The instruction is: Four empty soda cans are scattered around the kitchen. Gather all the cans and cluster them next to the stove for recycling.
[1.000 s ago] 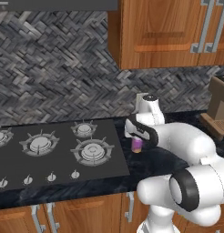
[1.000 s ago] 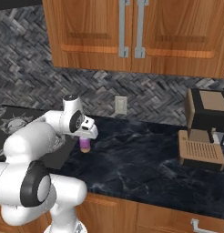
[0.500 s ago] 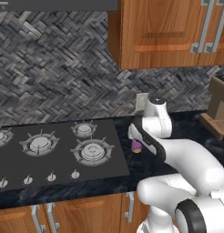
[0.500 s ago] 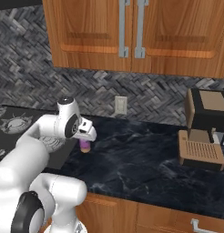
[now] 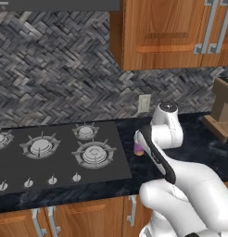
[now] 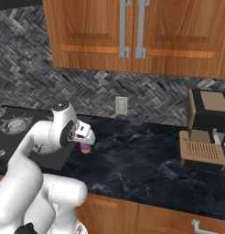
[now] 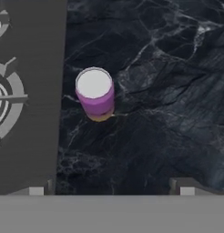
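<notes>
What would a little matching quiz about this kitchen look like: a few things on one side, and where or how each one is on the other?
Things:
1. can
2. stove
3. coffee machine
4. tool

Places or states:
A. at the far right of the counter, under the wood cabinets
B. open, above the counter, holding nothing
C. upright on the black counter, just beside the cooktop's edge
D. flat and black, set into the counter, with round burners

Pairs: 1-C, 2-D, 3-A, 4-B
</notes>
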Controlling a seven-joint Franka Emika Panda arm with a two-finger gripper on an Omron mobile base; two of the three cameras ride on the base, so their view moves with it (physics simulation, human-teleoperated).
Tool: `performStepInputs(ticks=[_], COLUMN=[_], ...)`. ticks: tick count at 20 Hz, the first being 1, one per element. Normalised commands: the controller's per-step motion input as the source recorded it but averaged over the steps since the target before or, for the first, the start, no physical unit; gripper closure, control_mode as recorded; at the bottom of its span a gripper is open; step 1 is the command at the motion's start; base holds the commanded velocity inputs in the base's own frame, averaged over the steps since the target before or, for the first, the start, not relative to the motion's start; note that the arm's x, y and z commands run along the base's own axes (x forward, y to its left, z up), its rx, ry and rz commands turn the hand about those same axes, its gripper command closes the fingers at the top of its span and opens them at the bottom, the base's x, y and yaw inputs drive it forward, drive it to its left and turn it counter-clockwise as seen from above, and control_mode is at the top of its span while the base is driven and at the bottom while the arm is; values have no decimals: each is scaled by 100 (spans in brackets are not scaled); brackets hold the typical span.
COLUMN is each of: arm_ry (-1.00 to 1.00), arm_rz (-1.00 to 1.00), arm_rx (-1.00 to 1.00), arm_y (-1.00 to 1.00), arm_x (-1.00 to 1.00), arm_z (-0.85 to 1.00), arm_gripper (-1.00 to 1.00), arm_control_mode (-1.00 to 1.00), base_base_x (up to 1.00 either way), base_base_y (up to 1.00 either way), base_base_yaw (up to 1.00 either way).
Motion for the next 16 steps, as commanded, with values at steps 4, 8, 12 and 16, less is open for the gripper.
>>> performStepInputs(ticks=[4, 8, 12, 16], arm_ry=[-8, -6, 1, 8], arm_rz=[0, 0, 0, 0], arm_rx=[0, 0, 0, 0], arm_y=[-1, -4, -13, -9], arm_x=[-23, -16, -19, -21], arm_z=[16, 27, 34, 31], arm_gripper=[-100, -100, -100, -100], arm_control_mode=[-100, -100, -100, -100], base_base_x=[0, 0, 0, 0], base_base_y=[0, 0, 0, 0], base_base_yaw=[0, 0, 0, 0])
